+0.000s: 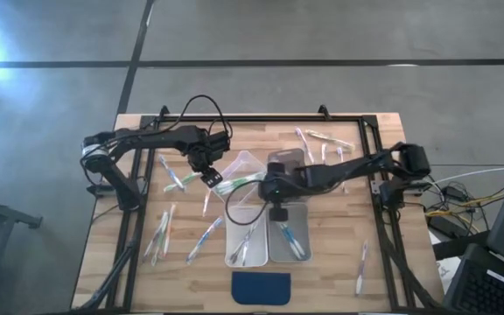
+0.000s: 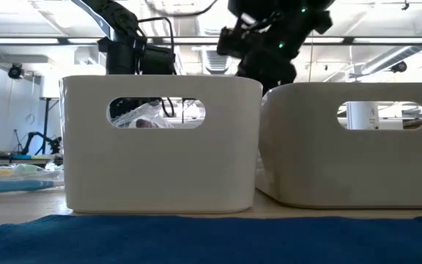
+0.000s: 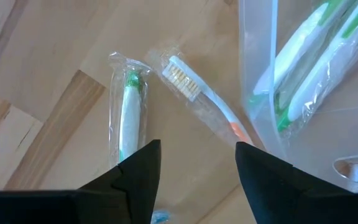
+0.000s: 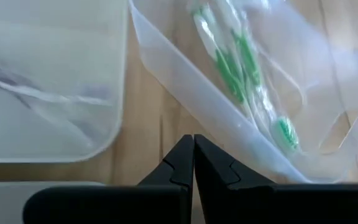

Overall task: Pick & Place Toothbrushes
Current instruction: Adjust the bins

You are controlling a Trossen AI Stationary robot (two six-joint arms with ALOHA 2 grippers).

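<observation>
Unlabelled wrapped toothbrushes [image 3: 128,118], no legible writing

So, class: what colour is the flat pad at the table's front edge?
Dark blue pad, clearest in the high view.

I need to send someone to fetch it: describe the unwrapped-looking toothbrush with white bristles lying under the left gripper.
Start at the tilted clear plastic bin beside the open left gripper. On the bare wooden table next to that bin lie two toothbrushes. Take the white-and-light-blue toothbrush with white bristles and an orange mark, lying at a slant, not the green-and-white toothbrush in a sealed wrapper beside it.
</observation>
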